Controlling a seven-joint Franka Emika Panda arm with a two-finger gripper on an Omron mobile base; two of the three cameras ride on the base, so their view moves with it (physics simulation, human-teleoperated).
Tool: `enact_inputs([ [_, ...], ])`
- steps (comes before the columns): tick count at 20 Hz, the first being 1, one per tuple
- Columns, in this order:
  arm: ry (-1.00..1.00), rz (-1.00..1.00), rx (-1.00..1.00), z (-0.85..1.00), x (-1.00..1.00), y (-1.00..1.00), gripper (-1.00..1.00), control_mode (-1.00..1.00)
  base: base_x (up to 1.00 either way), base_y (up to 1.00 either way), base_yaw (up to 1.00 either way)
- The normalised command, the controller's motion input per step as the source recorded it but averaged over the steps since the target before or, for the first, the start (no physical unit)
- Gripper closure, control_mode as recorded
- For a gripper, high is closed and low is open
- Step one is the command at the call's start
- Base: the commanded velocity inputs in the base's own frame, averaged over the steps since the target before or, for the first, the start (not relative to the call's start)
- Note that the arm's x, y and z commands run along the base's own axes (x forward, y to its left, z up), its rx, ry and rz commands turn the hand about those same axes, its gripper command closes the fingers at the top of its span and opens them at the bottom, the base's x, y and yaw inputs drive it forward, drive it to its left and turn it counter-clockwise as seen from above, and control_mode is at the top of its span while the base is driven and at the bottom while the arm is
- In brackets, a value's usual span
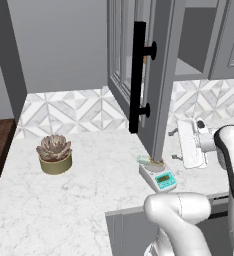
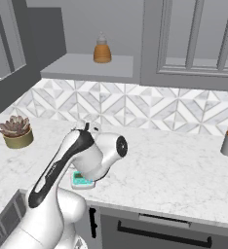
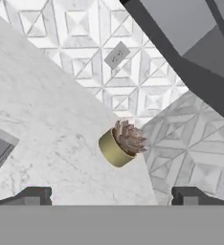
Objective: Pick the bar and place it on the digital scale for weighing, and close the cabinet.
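Hand view shows the gripper (image 3: 111,196) with its two finger tips set wide apart and nothing between them, looking across the marble counter (image 3: 42,119) at a potted succulent (image 3: 121,143) near the tiled wall. Left base view shows the arm bent low at the counter's front edge, just right of the digital scale (image 1: 159,176). The bar (image 1: 148,160) lies flat on the scale's plate, long axis running left to right, partly hidden behind the edge of the open cabinet (image 1: 139,70) door.
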Motion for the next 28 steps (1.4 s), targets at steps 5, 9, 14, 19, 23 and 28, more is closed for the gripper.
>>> enact_inputs([
  [5, -0.44, 0.04, -0.01, 0.9, -0.61, 0.52, -1.0, -1.0, 0.0, 0.0, 0.0],
  [9, -0.43, 0.05, -0.05, 0.86, -0.51, 0.64, -1.0, -1.0, 0.0, 0.0, 0.0],
  [14, -0.36, 0.03, -0.02, 0.62, -0.77, 0.52, -1.0, -1.0, 0.0, 0.0, 0.0],
  [19, -0.26, 0.0, 0.02, 0.23, -1.0, 0.44, -1.0, -1.0, 0.0, 0.0, 0.0],
  [23, -0.19, -0.01, 0.14, 0.01, -1.0, 0.8, -1.0, -1.0, 0.0, 0.0, 0.0],
  [28, -0.1, -0.06, 0.27, 0.0, -1.0, 0.76, -1.0, -1.0, 0.0, 0.0, 0.0],
])
